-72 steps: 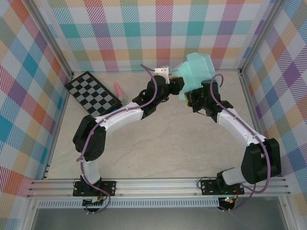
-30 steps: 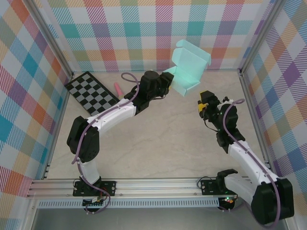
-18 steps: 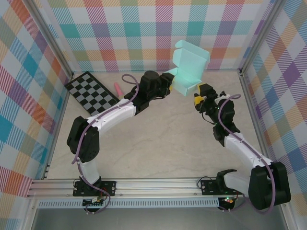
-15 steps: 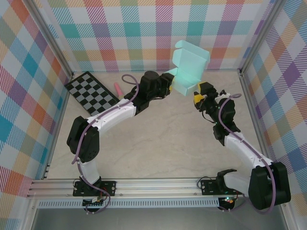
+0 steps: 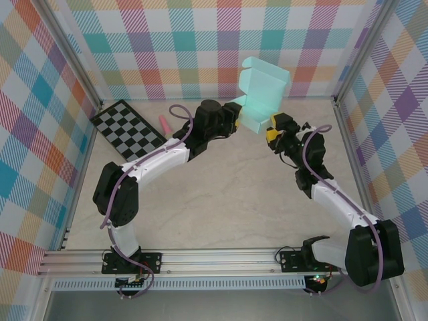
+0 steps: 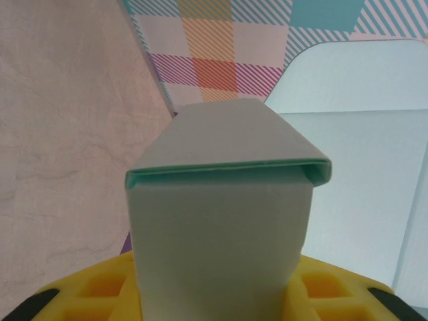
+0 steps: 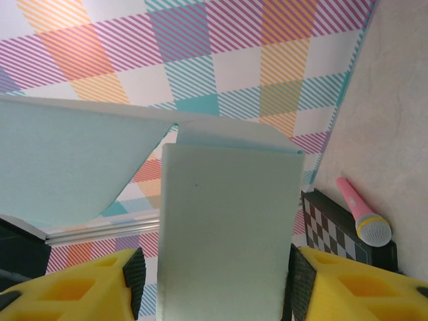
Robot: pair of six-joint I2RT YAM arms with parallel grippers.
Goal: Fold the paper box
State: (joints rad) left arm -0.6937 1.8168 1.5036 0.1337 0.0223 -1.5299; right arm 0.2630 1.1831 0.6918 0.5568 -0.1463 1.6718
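Right wrist: paper box (image 7: pixel 227 221) within claw (image 7: pixel 214 274)

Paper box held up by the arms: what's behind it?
Behind the paper box stands the checked back wall. The box covers a patch of that wall and the far edge of the table below it, so anything lying there cannot be seen.

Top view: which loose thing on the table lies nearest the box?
The pink microphone; the checkerboard beside it lies farther from the box.
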